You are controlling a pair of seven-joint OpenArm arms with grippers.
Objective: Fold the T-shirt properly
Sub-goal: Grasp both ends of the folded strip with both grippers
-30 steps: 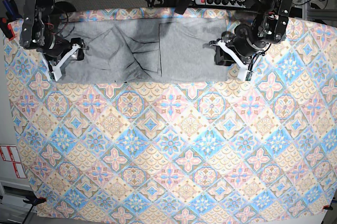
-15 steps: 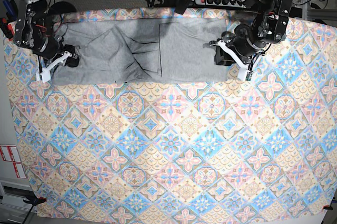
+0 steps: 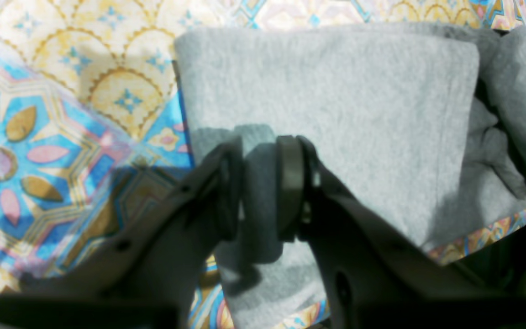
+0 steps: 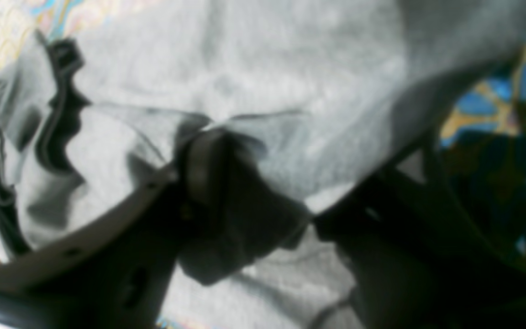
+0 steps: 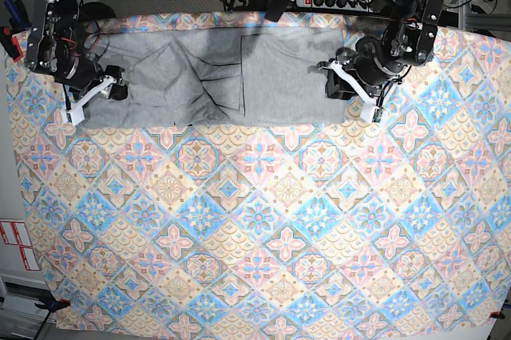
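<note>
- The T-shirt (image 5: 215,77) lay spread along the far edge of the tablecloth (image 5: 263,228).
- My left gripper (image 3: 259,187) hovered part open over it.
- My right gripper (image 4: 263,183) stood wide over bunched cloth.

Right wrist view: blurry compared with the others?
Right wrist view: soft throughout, T-shirt folds smeared, deep shadow lower right. Left wrist view: shirt weave fairly clear, left end effector dark and out of focus. Base view: evenly lit, tablecloth pattern crisp.

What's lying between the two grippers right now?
Only the T-shirt, spread with rumpled folds on the tablecloth, spans from the right gripper to the left gripper; the base view shows it.
</note>
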